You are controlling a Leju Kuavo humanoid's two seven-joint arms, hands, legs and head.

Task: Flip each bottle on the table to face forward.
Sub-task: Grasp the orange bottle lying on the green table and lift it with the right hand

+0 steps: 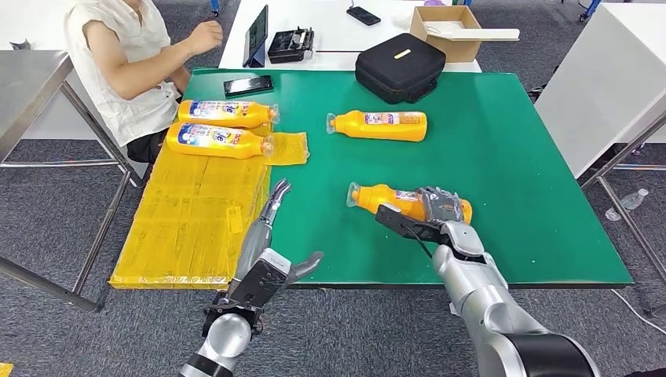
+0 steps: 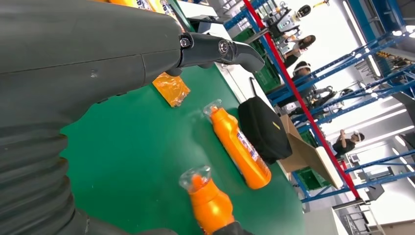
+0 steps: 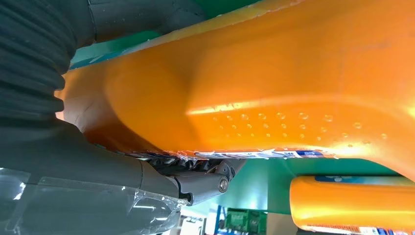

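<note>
person (image 1: 129, 63) seated far left, forearm raised beside the counter (image 1: 518, 236). yellow packing sheet (image 1: 188, 220) laid along the counter's left edge; two orange bottles (image 1: 224, 127) lie side by side at its far end, touching, caps pointing right, labels up. black phone (image 1: 248, 85) just beyond them on the green surface. left robot hand (image 1: 271, 251) hangs over the near edge of the counter between the sheet and the green area, fingers spread wide, holding nothing. third orange bottle (image 1: 379, 126) lies on its side mid-counter, cap to the left, label showing. black zip case (image 1: 400, 67) at the far edge behind it. nearest orange bottle (image 1: 385, 200) lies on its side nr centre-right, cap to the left; right robot hand (image 1: 436, 214) wrapped over its base end, fingers curled on the body. right wrist view: bottle pressed vs palm. cardboard box (image 1: 446, 31) on the white table beyond.
</note>
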